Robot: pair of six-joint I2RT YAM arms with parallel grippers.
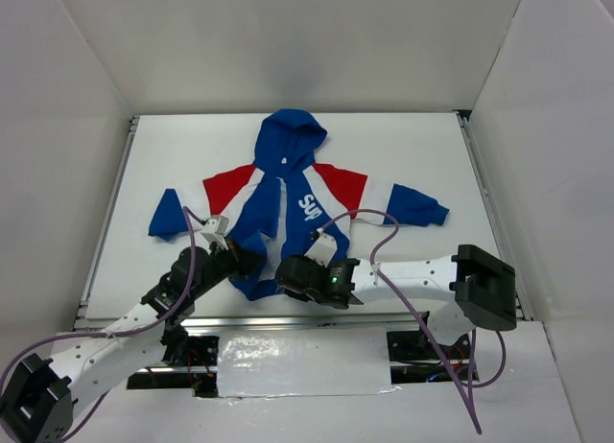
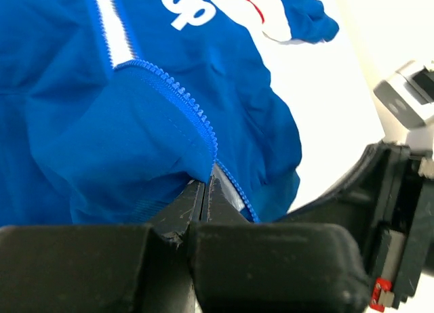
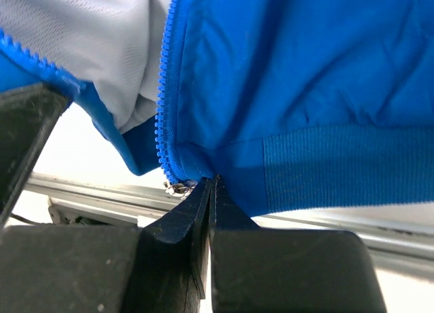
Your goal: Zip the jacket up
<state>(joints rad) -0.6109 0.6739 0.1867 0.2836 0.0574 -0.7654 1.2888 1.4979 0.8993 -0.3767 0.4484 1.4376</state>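
Observation:
The jacket [image 1: 288,198] lies flat on the table, hood to the far side, blue body with red shoulders and white "Sup" lettering. Its front is open at the bottom. My left gripper [image 1: 247,262] is shut on the lower edge of the left front panel; in the left wrist view [image 2: 205,183] the blue zipper teeth [image 2: 183,99] run up from its tips. My right gripper [image 1: 293,273] is shut on the bottom hem of the right panel [image 3: 213,181], beside the zipper teeth [image 3: 163,110] and a small metal zipper end [image 3: 175,187]. White lining [image 3: 88,49] shows inside.
The white table [image 1: 422,146] is walled by white panels at the back and sides. A metal rail [image 3: 88,191] runs along the near edge just under the jacket's hem. Purple cables [image 1: 384,242] loop over both arms.

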